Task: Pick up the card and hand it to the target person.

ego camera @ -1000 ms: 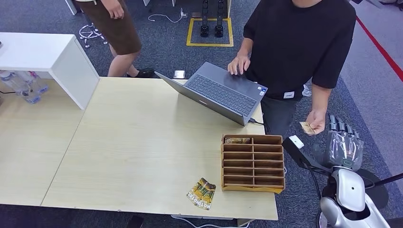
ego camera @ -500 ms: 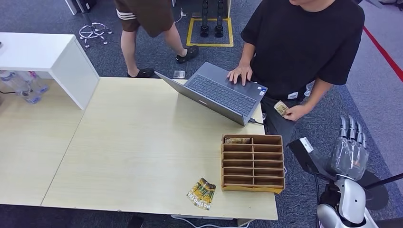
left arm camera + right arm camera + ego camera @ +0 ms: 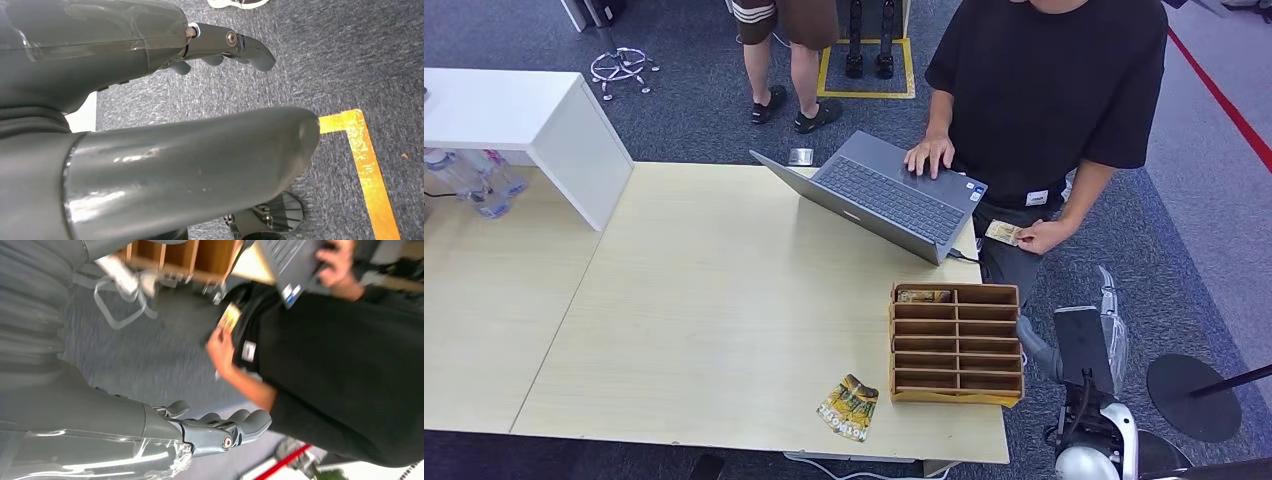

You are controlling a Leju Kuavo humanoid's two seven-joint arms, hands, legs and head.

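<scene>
I see my right hand [image 3: 1112, 325] beside the table, fingers apart, holding nothing | left hand [image 3: 220, 45] loose, empty | card [image 3: 1003, 232] is in the person's hand [image 3: 1042, 236]

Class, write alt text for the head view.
A person in black holds a card beside a table with a laptop and wooden organizer. The robot's empty right hand is nearby.

Laptop [image 3: 892, 195], wooden organizer [image 3: 956, 343], perhaps bottles [image 3: 472, 180]
</scene>
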